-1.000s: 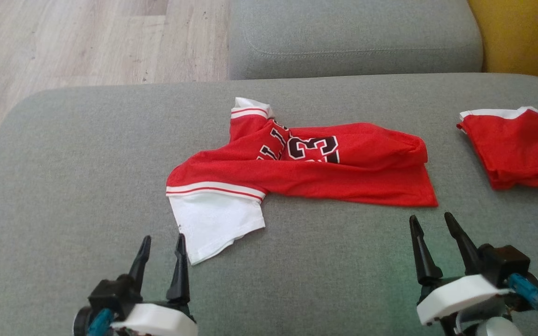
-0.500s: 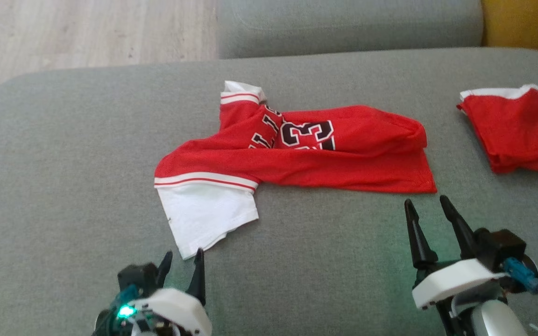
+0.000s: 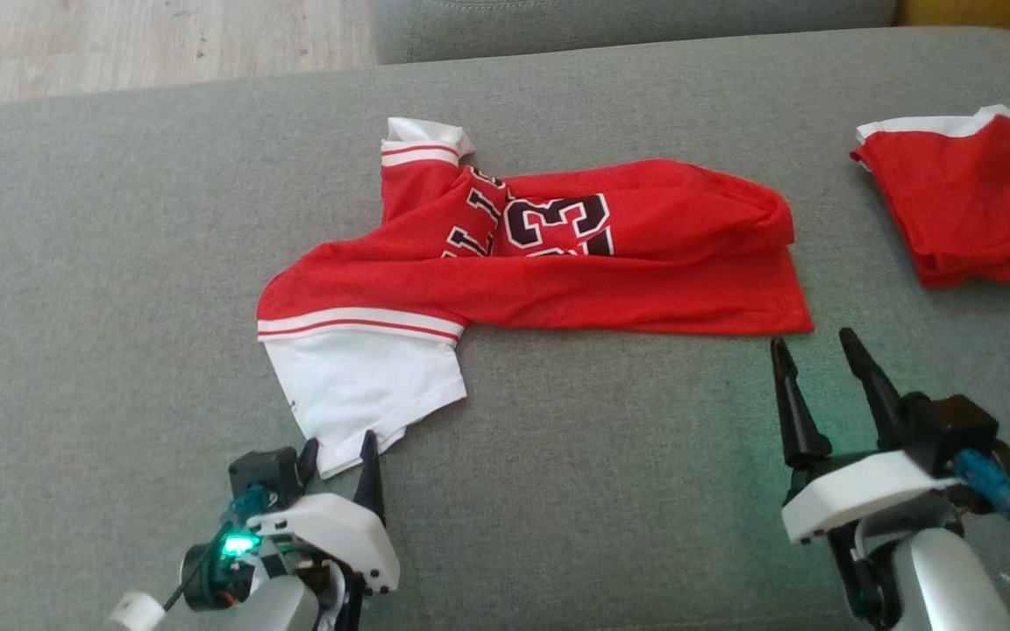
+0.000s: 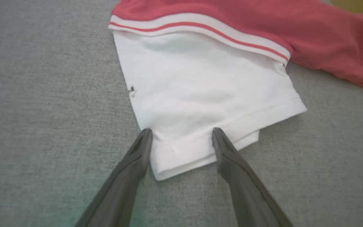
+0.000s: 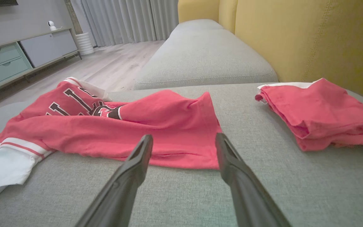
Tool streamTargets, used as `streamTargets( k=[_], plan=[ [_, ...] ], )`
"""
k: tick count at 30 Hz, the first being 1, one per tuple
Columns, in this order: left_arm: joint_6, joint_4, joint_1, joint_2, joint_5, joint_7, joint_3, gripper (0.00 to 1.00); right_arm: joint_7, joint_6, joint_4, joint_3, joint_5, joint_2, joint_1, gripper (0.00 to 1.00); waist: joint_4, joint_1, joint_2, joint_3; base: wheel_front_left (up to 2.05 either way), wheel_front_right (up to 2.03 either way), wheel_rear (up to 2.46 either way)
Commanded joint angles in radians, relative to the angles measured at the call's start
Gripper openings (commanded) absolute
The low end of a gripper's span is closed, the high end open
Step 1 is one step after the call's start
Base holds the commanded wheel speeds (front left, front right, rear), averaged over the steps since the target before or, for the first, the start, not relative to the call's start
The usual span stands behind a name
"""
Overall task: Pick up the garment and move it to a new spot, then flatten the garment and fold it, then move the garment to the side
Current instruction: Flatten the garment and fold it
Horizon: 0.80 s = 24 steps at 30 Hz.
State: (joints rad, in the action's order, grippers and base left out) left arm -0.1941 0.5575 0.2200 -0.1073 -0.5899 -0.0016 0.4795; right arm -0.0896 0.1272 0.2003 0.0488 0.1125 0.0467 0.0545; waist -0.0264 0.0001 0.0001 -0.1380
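The garment is a red jersey with black-and-white numbers and a white sleeve, lying crumpled on the grey sofa cushion. My left gripper is open at the sleeve's near corner. In the left wrist view, the white sleeve has its hem lying between the spread fingers of the left gripper. My right gripper is open, its tips just short of the red hem's right corner. The right wrist view shows the right gripper pointing at the garment, apart from it.
A second red garment, folded, lies at the cushion's right side, also seen as the folded garment. Another grey cushion adjoins at the far side. Wooden floor lies beyond the left edge. A yellow backrest rises on the right.
The head camera has tilted down, shifting the whole picture. My left gripper has moved forward and now straddles the white sleeve's corner. The right gripper has edged closer to the red hem.
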Motion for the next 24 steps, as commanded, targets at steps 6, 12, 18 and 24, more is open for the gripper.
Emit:
streamTargets(
  k=[6,12,18,24],
  plan=[
    [-0.009,0.033,0.023,0.003,0.011,0.017,-0.005,0.1,-0.002,0.003,0.002,-0.01,-0.032,0.004,0.081,1.0,0.025,-0.0001,-0.0001,-0.014,0.0,0.0,0.0],
    [-0.007,0.009,0.043,0.002,0.03,-0.031,0.005,0.0,0.042,0.003,0.074,-0.099,-0.079,0.004,0.159,1.0,0.055,-0.0001,-0.0001,-0.029,0.0,0.0,0.0],
    [-0.022,-0.071,0.059,-0.017,0.052,-0.102,-0.007,0.0,0.122,0.003,0.201,-0.203,-0.136,0.004,0.244,1.0,0.09,-0.0001,-0.0001,-0.049,0.0,0.0,0.0],
    [-0.044,-0.179,0.049,-0.038,0.071,-0.13,-0.008,0.0,0.169,0.003,0.334,-0.25,-0.184,0.004,0.304,1.0,0.121,-0.0001,-0.0001,-0.065,0.0,0.0,0.0]
  ],
)
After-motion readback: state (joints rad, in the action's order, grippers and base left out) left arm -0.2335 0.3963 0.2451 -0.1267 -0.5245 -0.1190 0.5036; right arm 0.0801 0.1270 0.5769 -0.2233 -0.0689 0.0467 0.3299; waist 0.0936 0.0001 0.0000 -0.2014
